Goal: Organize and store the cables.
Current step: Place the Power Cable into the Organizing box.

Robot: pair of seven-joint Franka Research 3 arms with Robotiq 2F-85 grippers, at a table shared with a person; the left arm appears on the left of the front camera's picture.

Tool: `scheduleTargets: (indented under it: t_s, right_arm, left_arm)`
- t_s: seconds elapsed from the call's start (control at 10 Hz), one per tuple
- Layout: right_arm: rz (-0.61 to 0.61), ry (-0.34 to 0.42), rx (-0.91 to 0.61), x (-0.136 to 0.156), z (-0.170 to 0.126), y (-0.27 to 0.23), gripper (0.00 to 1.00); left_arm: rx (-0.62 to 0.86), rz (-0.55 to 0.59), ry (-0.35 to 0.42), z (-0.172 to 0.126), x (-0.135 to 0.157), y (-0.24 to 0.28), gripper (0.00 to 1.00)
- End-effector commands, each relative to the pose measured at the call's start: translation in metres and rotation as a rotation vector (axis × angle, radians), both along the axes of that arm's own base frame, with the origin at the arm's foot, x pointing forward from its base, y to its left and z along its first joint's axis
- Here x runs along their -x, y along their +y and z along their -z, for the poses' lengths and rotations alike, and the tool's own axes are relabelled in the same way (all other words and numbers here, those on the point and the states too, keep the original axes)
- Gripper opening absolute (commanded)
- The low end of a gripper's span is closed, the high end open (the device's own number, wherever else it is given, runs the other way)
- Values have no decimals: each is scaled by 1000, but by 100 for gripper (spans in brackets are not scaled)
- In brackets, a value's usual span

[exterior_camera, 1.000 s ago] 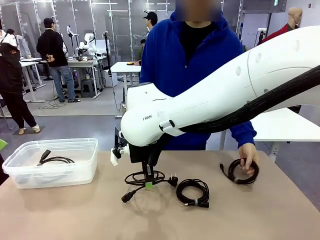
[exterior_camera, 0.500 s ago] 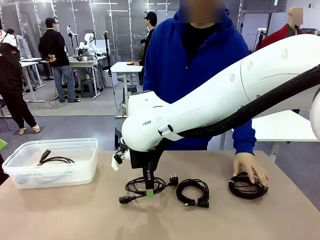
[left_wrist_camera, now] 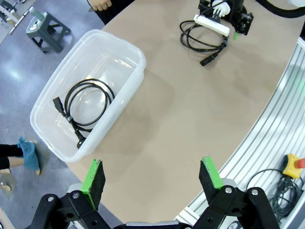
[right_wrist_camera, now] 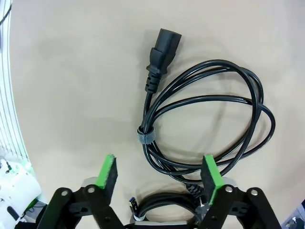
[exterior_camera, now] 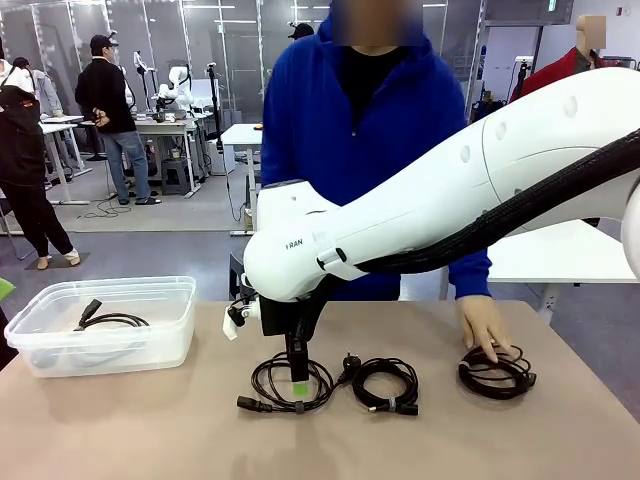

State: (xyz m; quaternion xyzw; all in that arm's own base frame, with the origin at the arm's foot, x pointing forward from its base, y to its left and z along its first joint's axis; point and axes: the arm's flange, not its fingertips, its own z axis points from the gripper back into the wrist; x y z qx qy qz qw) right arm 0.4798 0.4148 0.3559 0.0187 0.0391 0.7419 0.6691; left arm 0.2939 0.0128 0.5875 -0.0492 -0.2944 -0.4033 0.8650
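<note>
- One cable coil (left_wrist_camera: 88,82) lies in the clear bin (left_wrist_camera: 138,57) at the worktop's (exterior_camera: 150,430) left end; that one I judge stored.
- Three remain on the worktop: a left coil (exterior_camera: 252,404) under the right pincer (exterior_camera: 298,385), a middle coil (exterior_camera: 405,406) just beside it, and a right coil (exterior_camera: 500,380) with the person's hand (exterior_camera: 485,325) on it.
- The right pincer is spread astride the left coil, pinching nothing.
- The left pincer (left_wrist_camera: 150,179) hangs spread and empty above the worktop's edge.
- The right wrist view resolves the strap (right_wrist_camera: 145,135) binding that coil. The left wrist view looks down into the bin.

Grey floor (exterior_camera: 150,250), white tables (exterior_camera: 250,135) behind
</note>
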Motion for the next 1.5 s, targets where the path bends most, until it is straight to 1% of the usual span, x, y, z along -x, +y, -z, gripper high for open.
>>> scheduleTargets:
  t_s: [0.0, 0.3, 0.5, 0.7, 0.9, 1.0, 1.3, 1.4]
  right_arm:
    - [37, -1, -24, 2, -5, -2, 100]
    - [64, -25, -45, 1, -11, -6, 100]
    - [88, -37, -77, 1, -24, -21, 100]
    - [100, -60, -127, 2, -45, -49, 100]
    - [133, -131, -170, 4, -70, -91, 100]
    - [158, -145, -202, 3, -83, -113, 100]
    - [279, -218, -291, -3, -129, -190, 100]
    - [319, -261, -322, -4, -138, -212, 100]
  left_arm:
    - [1, 3, 3, 0, 0, 0, 100]
    - [1, 3, 3, 0, 0, 0, 100]
    - [1, 3, 3, 0, 0, 0, 100]
    - [1, 3, 3, 0, 0, 0, 100]
    - [1, 3, 3, 0, 0, 0, 100]
    - [1, 3, 3, 0, 0, 0, 100]
    - [1, 3, 3, 0, 0, 0, 100]
    - [1, 3, 3, 0, 0, 0, 100]
